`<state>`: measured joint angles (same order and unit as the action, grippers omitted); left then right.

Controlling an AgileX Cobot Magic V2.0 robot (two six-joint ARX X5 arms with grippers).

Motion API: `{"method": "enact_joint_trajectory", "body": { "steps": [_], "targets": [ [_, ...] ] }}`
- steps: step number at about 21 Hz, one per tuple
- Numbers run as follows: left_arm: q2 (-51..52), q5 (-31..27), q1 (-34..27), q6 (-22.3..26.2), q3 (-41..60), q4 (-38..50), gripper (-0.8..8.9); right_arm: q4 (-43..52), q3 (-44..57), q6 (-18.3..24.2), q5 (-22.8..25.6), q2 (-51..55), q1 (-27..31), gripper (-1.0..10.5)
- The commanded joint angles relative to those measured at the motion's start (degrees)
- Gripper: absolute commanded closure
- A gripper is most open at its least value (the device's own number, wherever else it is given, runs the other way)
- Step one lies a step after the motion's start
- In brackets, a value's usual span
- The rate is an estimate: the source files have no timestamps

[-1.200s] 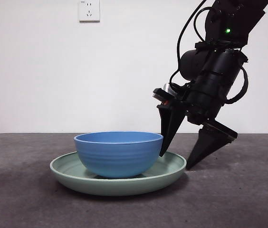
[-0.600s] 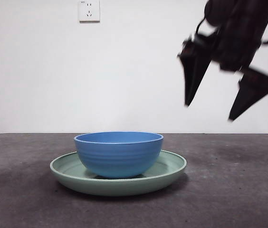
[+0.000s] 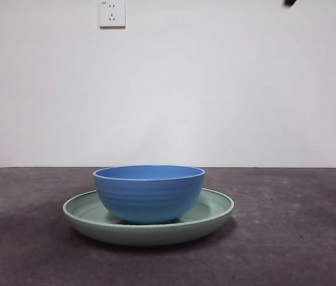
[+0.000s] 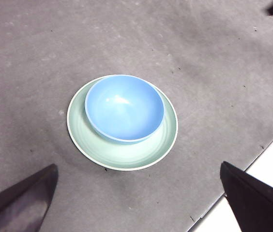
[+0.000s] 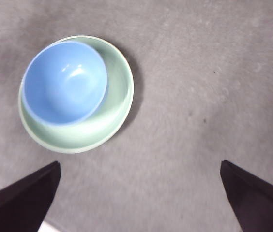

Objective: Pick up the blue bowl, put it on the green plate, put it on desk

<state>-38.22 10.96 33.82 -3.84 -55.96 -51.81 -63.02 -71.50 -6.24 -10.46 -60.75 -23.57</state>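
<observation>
The bowl (image 3: 149, 192) sits upright inside the plate (image 3: 215, 205), which rests flat on the desk (image 3: 299, 238). Both lie well below the right gripper (image 5: 139, 193) and off to one side of its spread jaws, and likewise well below the left gripper (image 4: 139, 193), between and beyond its wide-apart jaws. A wall socket (image 3: 111, 12) hangs behind, above the bowl.

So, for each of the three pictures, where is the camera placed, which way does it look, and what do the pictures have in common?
Front view: low, at desk height, looking level at the blue bowl on the green plate; black tips of an arm show at the top right corner.
Left wrist view: high above, looking down at the desk; the open left pincer frames the bottom.
Right wrist view: also high, looking down; the open right pincer shows below.
Shared: all three see the bowl resting in the plate.
</observation>
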Motion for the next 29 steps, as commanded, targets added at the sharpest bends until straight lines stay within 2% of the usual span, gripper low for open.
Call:
{"method": "enact_joint_trajectory", "body": {
  "steps": [1, 5, 7, 14, 15, 16, 17, 18, 29],
  "targets": [
    [-0.3, 0.0, 0.2, -0.1, -0.6, 0.5, 1.57, 0.0, 3.5, 0.4, -1.6, 5.4, -0.3, 3.0],
    [-0.3, 0.0, 0.2, -0.1, -0.6, 0.5, 1.58, 2.6, 13.6, 1.3, -10.6, 15.9, -0.3, 3.0],
    [-0.3, 0.0, 0.2, -0.1, -0.5, 0.7, 1.57, 4.5, 17.8, 1.1, -13.1, 19.7, -0.3, 3.0],
    [-0.3, 0.0, 0.2, -0.1, -0.6, 0.6, 1.6, 6.2, 21.0, 1.1, -13.6, 24.3, -0.3, 3.0],
    [-0.3, 0.0, 0.2, -0.1, -0.5, 0.6, 1.96, 6.6, 21.0, 1.1, -13.6, 24.2, -0.3, 3.1],
    [-0.3, 0.0, 0.2, -0.4, -0.6, 0.2, 3.69, 6.8, 21.0, 1.1, -13.8, 24.2, -0.3, 5.2],
    [-0.3, 0.0, 0.2, -0.5, -0.6, -0.2, 7.03, 6.9, 21.0, 1.1, -14.0, 24.2, -0.3, 8.8],
    [-0.3, 0.0, 0.3, -0.7, -0.5, -0.3, 7.67, 7.4, 21.0, 1.2, -14.1, 24.2, -0.3, 8.9],
    [-0.2, 0.0, 0.3, -1.0, -0.5, 0.4, 7.62, 7.7, 20.9, 1.1, -14.1, 24.2, -0.3, 8.9]
  ]
}}
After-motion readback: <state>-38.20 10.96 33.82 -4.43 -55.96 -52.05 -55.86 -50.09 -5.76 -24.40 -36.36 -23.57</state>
